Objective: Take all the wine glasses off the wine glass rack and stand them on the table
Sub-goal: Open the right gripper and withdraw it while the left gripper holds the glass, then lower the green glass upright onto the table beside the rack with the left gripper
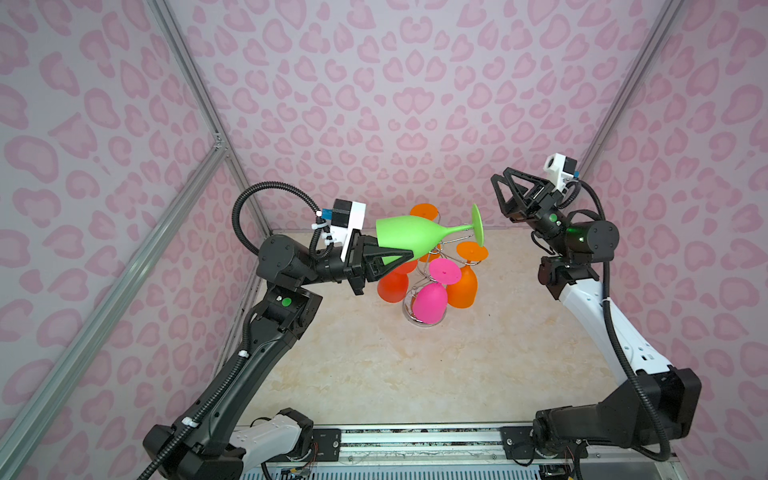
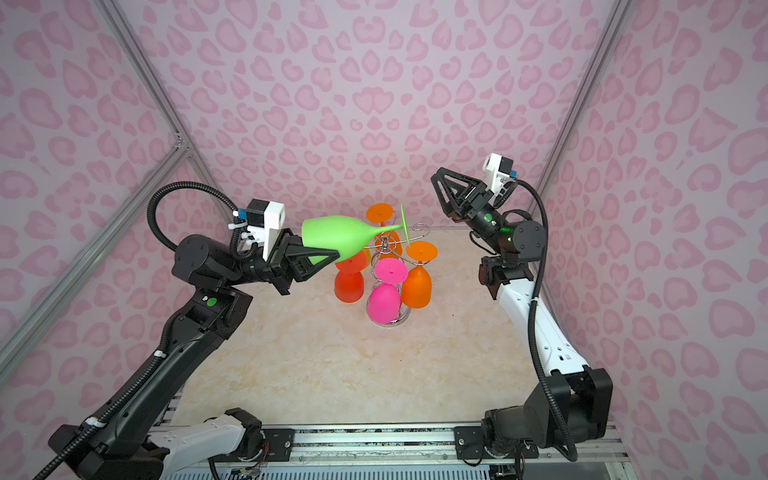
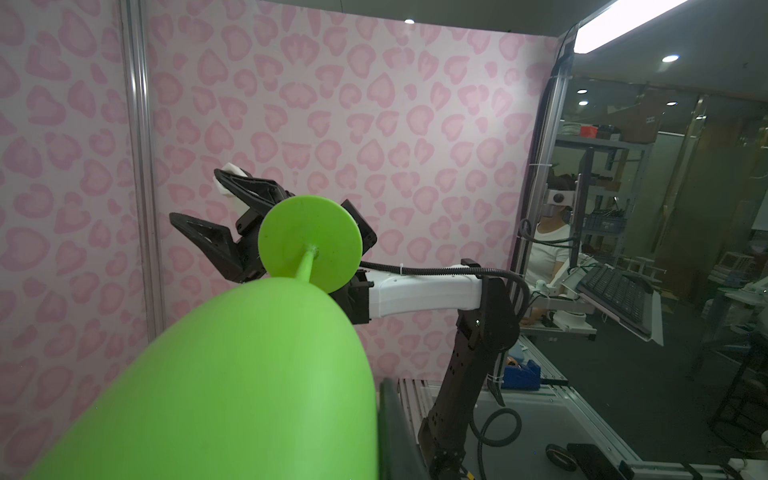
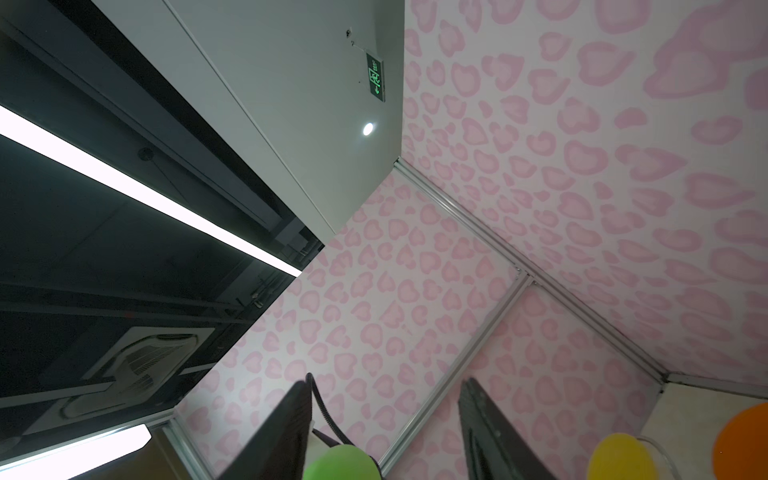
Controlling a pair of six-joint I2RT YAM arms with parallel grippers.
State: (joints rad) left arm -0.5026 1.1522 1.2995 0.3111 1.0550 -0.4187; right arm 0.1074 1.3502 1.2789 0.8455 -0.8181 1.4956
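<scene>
The left pincer (image 1: 390, 255), reaching level, is pinching the green wine glass (image 1: 409, 237) by its bowl, its far finger hiding behind it. Just below and beyond this pincer, hanging glasses (image 1: 430, 301) are covering most of the wine glass rack (image 1: 409, 319). Farther across, the right pincer (image 1: 500, 174) is tilting upward, spread and empty; the left wrist view is showing this plainly.
</scene>
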